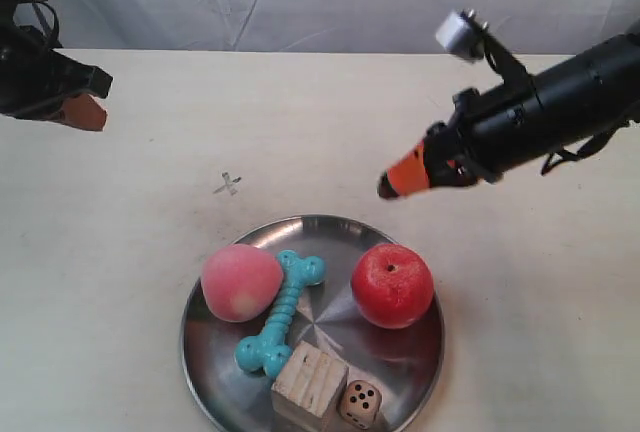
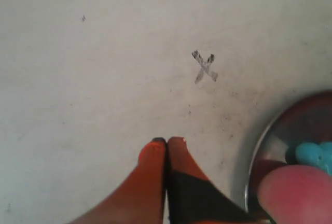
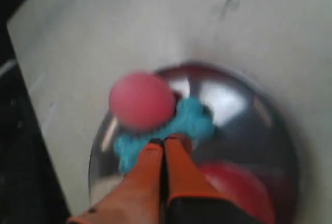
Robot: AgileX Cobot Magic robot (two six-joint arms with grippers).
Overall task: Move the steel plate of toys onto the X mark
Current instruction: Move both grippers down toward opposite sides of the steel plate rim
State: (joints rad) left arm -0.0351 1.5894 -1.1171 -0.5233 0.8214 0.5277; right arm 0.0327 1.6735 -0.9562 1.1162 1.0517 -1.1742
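Plate [image 1: 322,324] lies below hovering right hand [image 1: 388,186].

Soft even light; blurred wrist views

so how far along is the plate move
Done: nothing; the steel plate sits beside the X mark, not on it. In hand: nothing gripped; the right gripper hovers by the plate, the left gripper by the X, both with fingers shut. To do: grip the plate and move it onto the X.
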